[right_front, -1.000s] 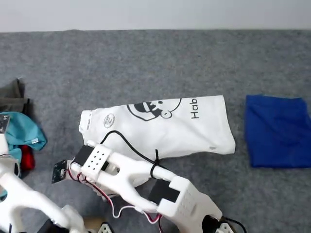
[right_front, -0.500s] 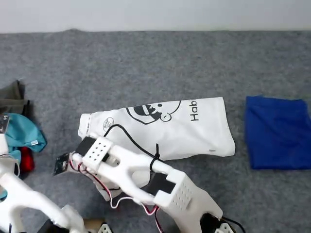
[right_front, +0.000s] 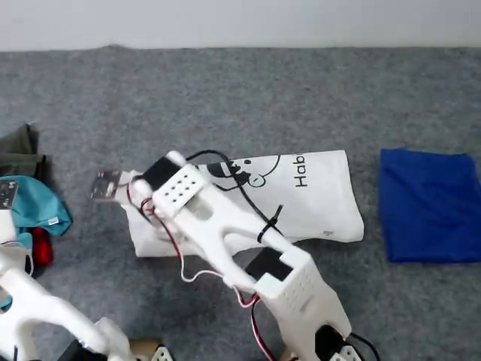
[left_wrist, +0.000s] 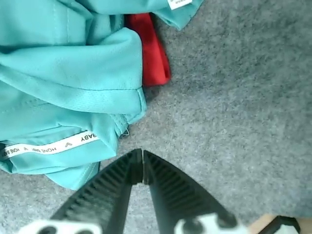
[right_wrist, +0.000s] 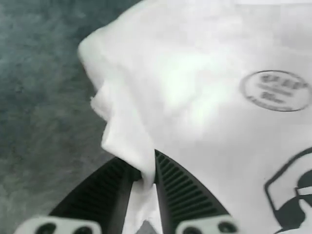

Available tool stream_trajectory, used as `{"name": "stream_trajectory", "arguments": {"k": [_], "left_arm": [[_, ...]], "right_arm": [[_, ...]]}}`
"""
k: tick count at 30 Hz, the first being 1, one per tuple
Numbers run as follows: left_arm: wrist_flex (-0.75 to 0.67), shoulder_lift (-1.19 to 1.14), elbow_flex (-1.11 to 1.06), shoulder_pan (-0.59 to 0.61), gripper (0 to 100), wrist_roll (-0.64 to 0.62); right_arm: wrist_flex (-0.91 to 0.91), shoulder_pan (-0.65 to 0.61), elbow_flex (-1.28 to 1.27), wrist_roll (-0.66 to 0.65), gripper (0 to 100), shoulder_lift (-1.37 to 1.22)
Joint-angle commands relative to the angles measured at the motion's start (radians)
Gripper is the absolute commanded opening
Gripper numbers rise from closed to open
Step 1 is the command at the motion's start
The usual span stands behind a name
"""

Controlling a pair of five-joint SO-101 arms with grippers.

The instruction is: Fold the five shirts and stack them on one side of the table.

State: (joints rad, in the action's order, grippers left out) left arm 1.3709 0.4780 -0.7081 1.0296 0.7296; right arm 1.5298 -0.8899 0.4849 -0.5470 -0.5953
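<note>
A white shirt (right_front: 308, 199) with a black print lies across the middle of the grey carpet. My right gripper (right_front: 139, 201) sits over its left end. In the right wrist view it (right_wrist: 146, 178) is shut on a bunched fold of the white shirt (right_wrist: 204, 112). A folded blue shirt (right_front: 428, 203) lies at the right. A teal shirt (right_front: 34, 204), a red shirt (right_front: 41, 247) and a dark olive shirt (right_front: 19, 150) are heaped at the left edge. My left gripper (left_wrist: 142, 168) is shut and empty over carpet, just off the teal shirt (left_wrist: 68, 73) and red shirt (left_wrist: 152, 48).
The grey carpet (right_front: 248, 98) covers the whole table, with a white wall along its far edge. The left arm (right_front: 30, 301) stands at the front left corner. The right arm's base (right_front: 301, 301) rises at the front centre.
My right arm has swung from the shirt's near-left corner toward the far side, carrying a fold of white shirt with it. The left arm has stayed where it was.
</note>
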Motion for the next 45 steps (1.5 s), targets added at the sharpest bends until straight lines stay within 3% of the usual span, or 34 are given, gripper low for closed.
{"name": "stream_trajectory", "arguments": {"k": [1,6,12,21,27,30,32,40,45], "left_arm": [[-0.017,0.017,0.012,-0.003,1,0.008],[-0.017,0.017,0.008,-0.003,1,0.008],[-0.015,0.017,0.008,-0.003,1,0.008],[-0.011,0.02,0.008,-0.003,1,0.008],[-0.011,0.018,0.007,-0.003,1,0.008],[-0.011,0.018,0.007,-0.003,1,0.008],[-0.011,0.018,0.007,-0.003,1,0.008],[-0.009,0.018,0.007,-0.003,1,0.008],[-0.009,0.018,0.007,-0.003,1,0.008]], "right_arm": [[-0.074,0.047,0.052,-0.014,1.1,0.073],[-0.153,0.084,0.052,-0.014,3.4,0.005],[-0.182,0.147,0.081,0.021,17.7,-0.059],[-0.084,0.246,0.315,0.077,17.7,-0.111],[0.176,0.179,0.499,0.078,16.5,-0.116],[0.271,0.122,0.542,0.078,6.7,-0.114],[0.269,0.09,0.516,0.078,0.2,-0.101],[0.259,-0.053,0.341,0.081,1.0,-0.105],[0.14,-0.008,0.344,0.072,1.0,-0.22]]}}
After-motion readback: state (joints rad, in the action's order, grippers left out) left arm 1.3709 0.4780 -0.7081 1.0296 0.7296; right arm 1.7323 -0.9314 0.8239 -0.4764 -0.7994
